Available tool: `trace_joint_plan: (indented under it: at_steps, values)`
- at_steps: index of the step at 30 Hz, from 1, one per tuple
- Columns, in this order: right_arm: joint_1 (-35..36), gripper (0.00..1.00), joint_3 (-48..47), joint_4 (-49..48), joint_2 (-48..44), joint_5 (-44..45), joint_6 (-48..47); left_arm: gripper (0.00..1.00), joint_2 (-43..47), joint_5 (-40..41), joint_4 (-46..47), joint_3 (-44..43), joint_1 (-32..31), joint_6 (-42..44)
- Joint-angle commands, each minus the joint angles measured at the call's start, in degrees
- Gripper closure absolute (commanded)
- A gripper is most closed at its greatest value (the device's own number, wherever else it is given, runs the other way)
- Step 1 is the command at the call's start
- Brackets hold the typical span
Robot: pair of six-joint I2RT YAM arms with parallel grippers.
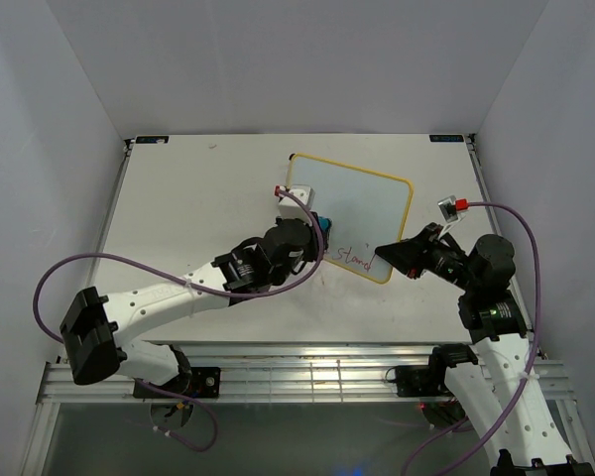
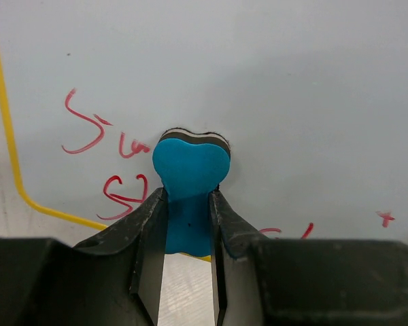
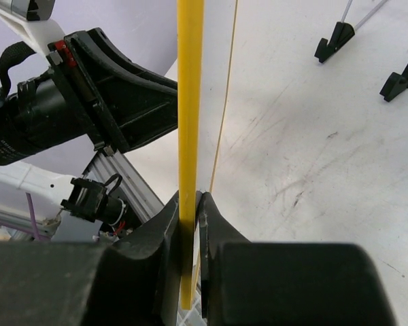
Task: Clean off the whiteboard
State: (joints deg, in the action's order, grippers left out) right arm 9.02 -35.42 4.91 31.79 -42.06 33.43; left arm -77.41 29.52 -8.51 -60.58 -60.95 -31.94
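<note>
The whiteboard [image 1: 352, 206], white with a yellow frame, lies tilted at mid-table with red handwriting [image 1: 355, 258] near its front edge. My left gripper [image 1: 317, 233] is shut on a blue bone-shaped eraser [image 2: 189, 178], whose dark pad presses on the board surface [image 2: 292, 88] just right of red scribbles [image 2: 95, 132]. My right gripper [image 1: 385, 250] is shut on the board's yellow frame edge [image 3: 190, 102] at the front right corner, seen edge-on in the right wrist view. The board's two black feet [image 3: 336, 37] show behind it.
The white table [image 1: 188, 208] has walls on the left, back and right. An aluminium rail [image 1: 307, 382] runs along the near edge. Purple cables loop from both arms. The left arm [image 3: 68, 109] shows close beside the board in the right wrist view.
</note>
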Motion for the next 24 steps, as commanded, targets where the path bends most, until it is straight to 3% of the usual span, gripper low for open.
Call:
trace_joint_plan:
  at_steps: [1,11,15,19,24]
  values:
    - [1.00,0.92,-4.66,-17.12,-2.26,-9.09,3.83,1.00,-0.46,-5.52,2.97,-1.99,-3.03,2.93]
    - [1.00,0.92,-3.34,-19.05,-2.08,-8.21,5.50,1.00,-8.81,-7.02,6.92,-10.35,-14.37,5.31]
    - [1.00,0.92,-3.87,-19.50,-2.43,-8.03,6.30,1.00,-9.52,-5.79,6.76,-10.09,-14.81,4.35]
    - [1.00,0.92,-4.48,-19.41,-3.14,-6.37,7.09,1.00,-10.13,2.72,-0.51,-11.14,-14.73,0.15]
    - [0.92,0.92,-4.92,-20.46,-3.84,-5.84,9.19,1.00,-8.38,4.76,-3.53,-9.21,-10.25,-4.09]
